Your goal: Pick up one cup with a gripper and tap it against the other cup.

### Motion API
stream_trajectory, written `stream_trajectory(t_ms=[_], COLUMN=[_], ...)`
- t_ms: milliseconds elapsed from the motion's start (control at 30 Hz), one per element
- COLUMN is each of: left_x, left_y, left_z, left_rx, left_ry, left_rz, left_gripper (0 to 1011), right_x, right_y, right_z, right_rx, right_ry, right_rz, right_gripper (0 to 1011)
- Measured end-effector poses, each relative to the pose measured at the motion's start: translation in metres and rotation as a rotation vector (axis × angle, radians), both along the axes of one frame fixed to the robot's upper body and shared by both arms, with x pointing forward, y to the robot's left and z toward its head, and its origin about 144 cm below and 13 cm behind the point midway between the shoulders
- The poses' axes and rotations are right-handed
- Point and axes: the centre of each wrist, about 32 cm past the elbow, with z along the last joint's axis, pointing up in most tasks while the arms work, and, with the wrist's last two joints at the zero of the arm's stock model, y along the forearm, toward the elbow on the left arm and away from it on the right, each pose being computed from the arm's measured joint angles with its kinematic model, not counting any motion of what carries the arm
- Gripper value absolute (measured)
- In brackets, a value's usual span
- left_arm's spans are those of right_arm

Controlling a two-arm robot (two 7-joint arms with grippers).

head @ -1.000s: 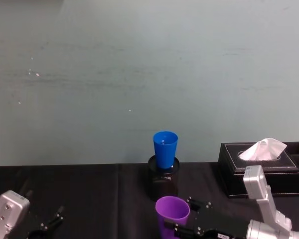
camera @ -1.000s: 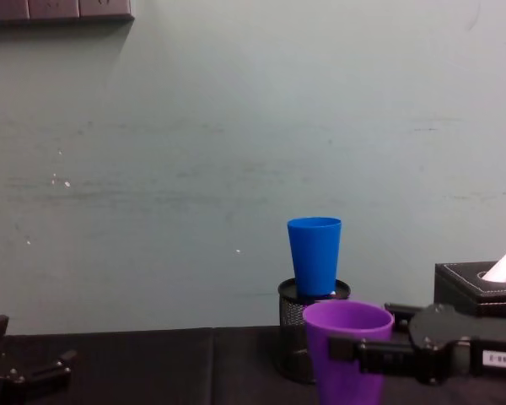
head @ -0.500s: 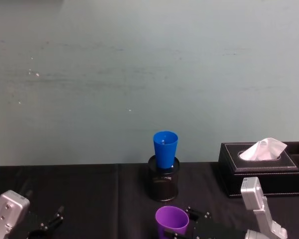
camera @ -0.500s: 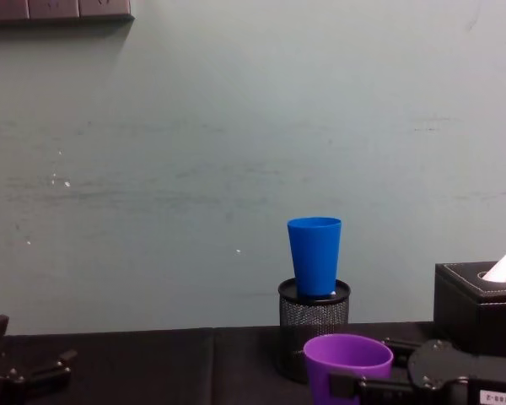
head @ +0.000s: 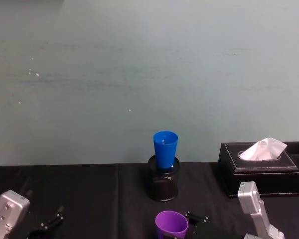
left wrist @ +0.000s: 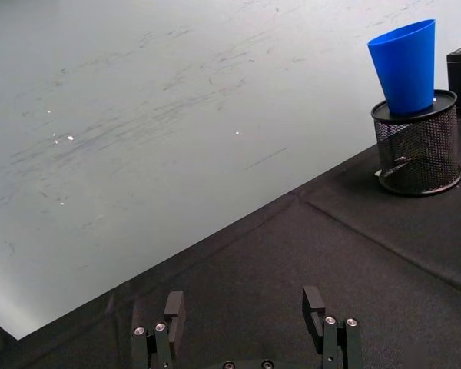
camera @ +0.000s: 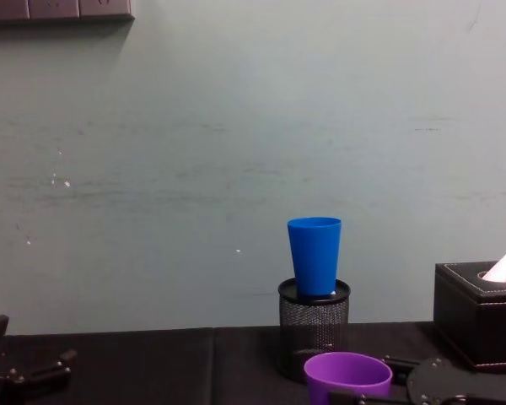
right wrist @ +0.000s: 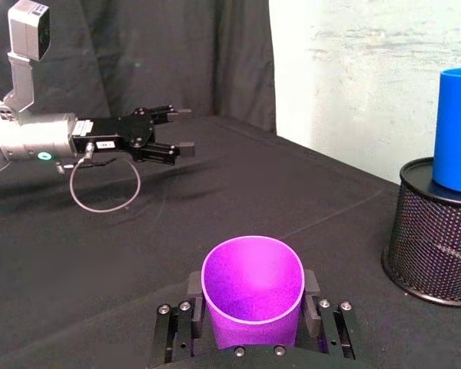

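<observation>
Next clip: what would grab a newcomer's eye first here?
The bright blue cup stands upright on an upturned black mesh pen holder against the pale wall. In front of it, low at the table's near edge, the right gripper clamps an upright purple cup. A black tissue box sits to the right, and the left gripper rests open at the left.

Silver-grey arms (head: 254,209) — black, screw-studded jaws.

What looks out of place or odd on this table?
The blue cup sits upright on top of the upturned black mesh pen holder, not on the table. The right gripper holds the purple cup upright; nothing is spilled.
</observation>
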Motion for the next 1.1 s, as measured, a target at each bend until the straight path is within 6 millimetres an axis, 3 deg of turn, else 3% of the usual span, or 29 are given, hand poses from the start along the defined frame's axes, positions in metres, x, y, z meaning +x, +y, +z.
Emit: stream_trajectory(t_ms=[900,1100], left_x=[0.0,0.0], left_y=[0.0,0.0], left_z=[0.0,0.0], left_rx=[0.0,0.0], left_ry=[0.0,0.0], left_rz=[0.0,0.0], left_gripper=[1000,1000], right_x=[0.001,0.001], right_y=[0.0,0.0], right_z=[-0.0047,-0.0045], right_rx=[-0.014,-0.014], right_ry=[0.011,0.01], right_rz=[0.001,0.001], right_gripper=[738,880])
